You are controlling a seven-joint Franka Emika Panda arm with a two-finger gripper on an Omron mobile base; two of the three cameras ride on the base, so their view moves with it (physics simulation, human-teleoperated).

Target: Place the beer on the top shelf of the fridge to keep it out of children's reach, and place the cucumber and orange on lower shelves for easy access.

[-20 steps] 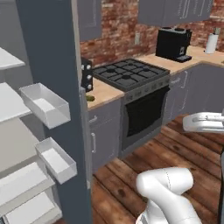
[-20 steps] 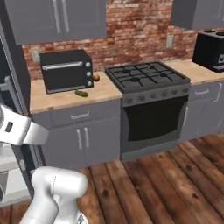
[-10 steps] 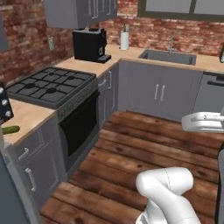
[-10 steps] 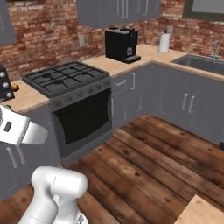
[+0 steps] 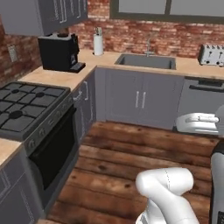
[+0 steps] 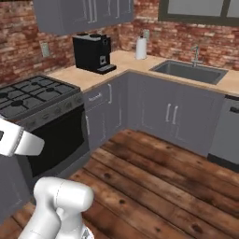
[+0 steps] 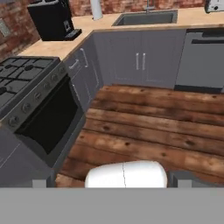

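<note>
Item: my gripper, state cannot be told; its tips sit cut off at the bottom edge of the hand view

Item: wooden floor (image 7: 153, 127), nearest, bare planks

Item: gas stove (image 5: 26, 105), oven door below, left

Item: black coffee machine (image 6: 93, 52) on the surface (image 6: 121, 63), paper towel roll (image 6: 141, 47) beyond, sink (image 5: 146, 61) and toaster (image 5: 212, 54) farthest

Step, judged: base travelling; I should bring fridge, beer, cucumber and orange into sight, arm tucked, before reaching
</note>
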